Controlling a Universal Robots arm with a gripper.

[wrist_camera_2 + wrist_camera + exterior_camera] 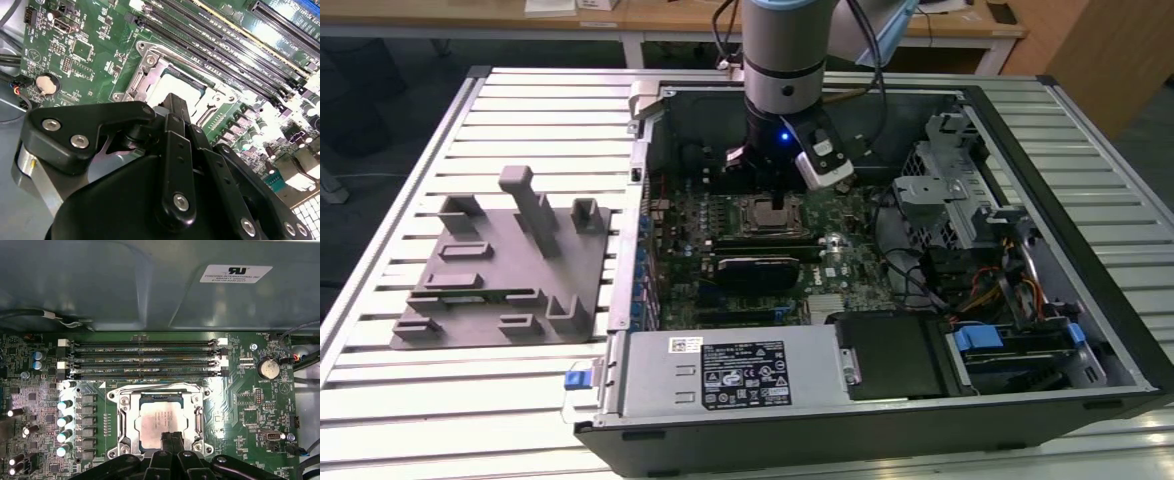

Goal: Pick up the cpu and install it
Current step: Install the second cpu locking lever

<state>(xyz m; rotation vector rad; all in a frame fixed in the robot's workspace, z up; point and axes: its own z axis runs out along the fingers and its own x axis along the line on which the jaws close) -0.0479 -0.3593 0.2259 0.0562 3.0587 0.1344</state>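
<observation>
The cpu (pixel 159 419), a flat silver square, lies flat inside the open socket frame (pixel 123 425) on the green motherboard. In the second wrist view the cpu (pixel 167 84) shows pale just beyond the fingertips. My gripper (pixel 170 438) hangs straight above the chip's edge, its two black fingers (pixel 176 107) pressed together with nothing between them. From the exterior view the gripper (pixel 781 203) reaches down into the computer case (pixel 1067 300), covering part of the socket (pixel 758 213).
Four empty memory slots (pixel 145 360) run beside the socket, with a row of capacitors (pixel 65 420) and a coin battery (pixel 268 368) nearby. A grey fixture plate (pixel 507 260) lies on the slatted table at the exterior view's left. The power supply (pixel 720 375) and drive cages (pixel 947 190) crowd the case.
</observation>
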